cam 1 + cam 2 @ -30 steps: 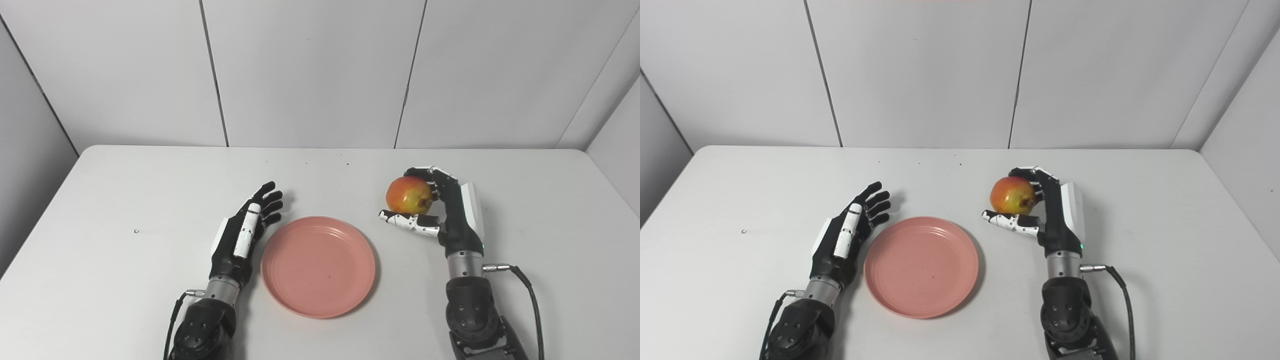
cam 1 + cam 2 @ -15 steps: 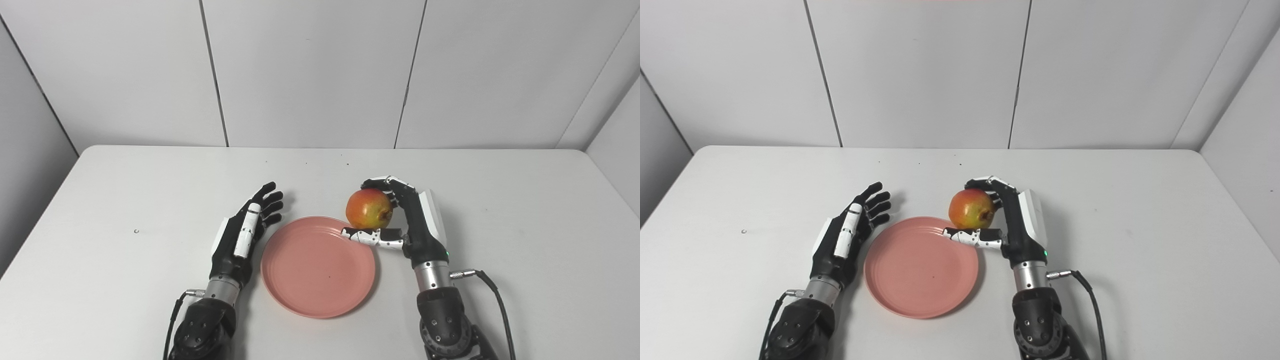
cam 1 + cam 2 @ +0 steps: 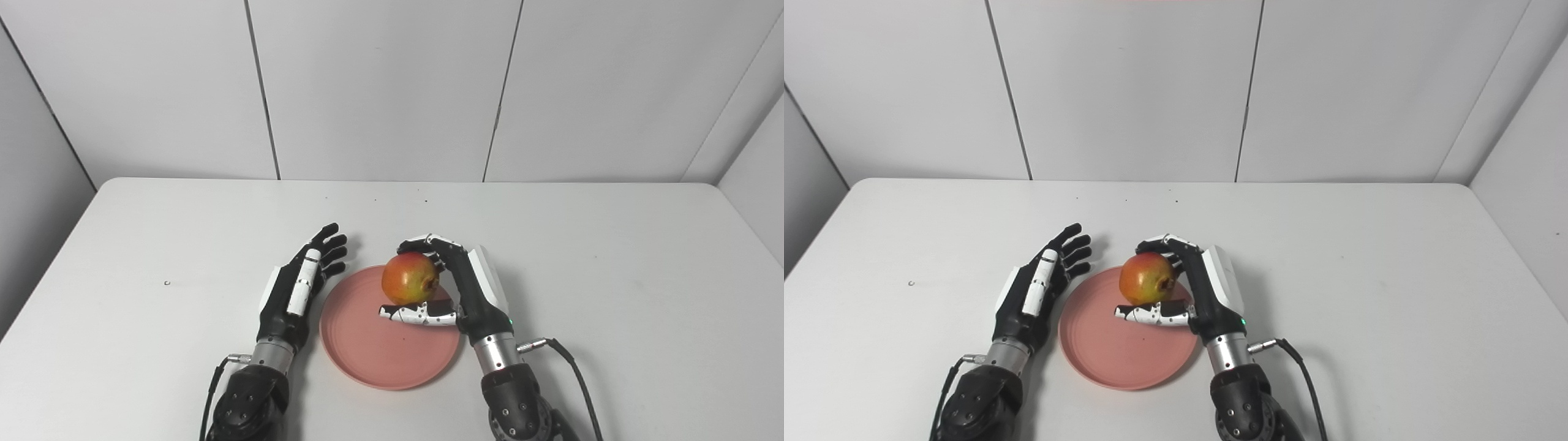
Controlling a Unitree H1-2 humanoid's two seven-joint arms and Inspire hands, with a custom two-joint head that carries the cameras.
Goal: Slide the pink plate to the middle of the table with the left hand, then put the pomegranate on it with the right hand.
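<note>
The pink plate point(image 3: 367, 349) lies flat near the table's front middle. My right hand point(image 3: 456, 288) is shut on the red-yellow pomegranate point(image 3: 409, 278) and holds it above the plate's far half, thumb on its near side and fingers curled round its far side. The fruit seems to hang just clear of the plate. My left hand point(image 3: 301, 285) rests open on the table right beside the plate's left rim, fingers stretched forward, holding nothing. In the right eye view the pomegranate point(image 3: 1146, 278) again sits over the plate point(image 3: 1108, 355).
The white table point(image 3: 153, 245) is bare apart from a few small dark specks near its far edge and one tiny mark point(image 3: 166, 283) at the left. Grey wall panels close off the back and sides. A cable point(image 3: 582, 383) trails from my right wrist.
My right hand has carried the pomegranate leftward and nearer, from the table right of the plate to above the plate. The left hand and the plate have stayed put.
</note>
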